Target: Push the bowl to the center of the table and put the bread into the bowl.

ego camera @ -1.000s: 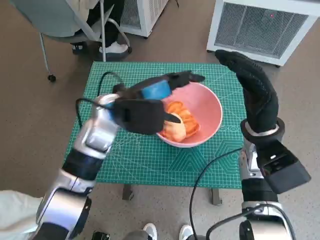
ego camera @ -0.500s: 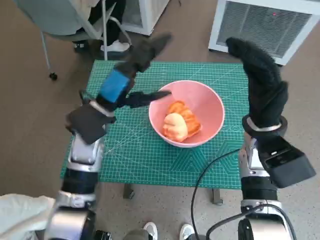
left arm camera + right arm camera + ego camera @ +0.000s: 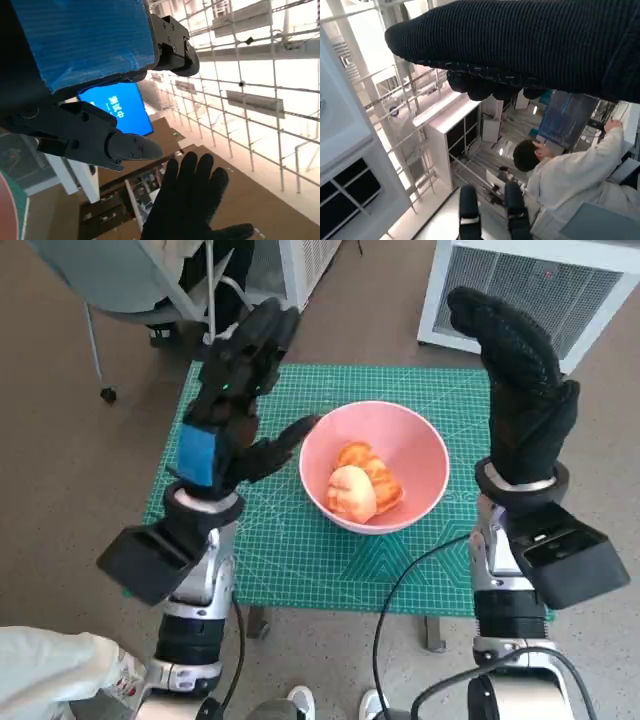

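Bread (image 3: 360, 485), golden-orange and lumpy, lies inside the round pink bowl (image 3: 418, 454), which sits near the middle of the green gridded cutting-mat surface (image 3: 300, 555). Left of the bowl, the black left hand (image 3: 232, 410) with blue tape on its back is raised, fingers spread, holding nothing. Right of the bowl, the black-gloved right hand (image 3: 520, 390) stands upright beside the rim, fingers curved and together, empty.
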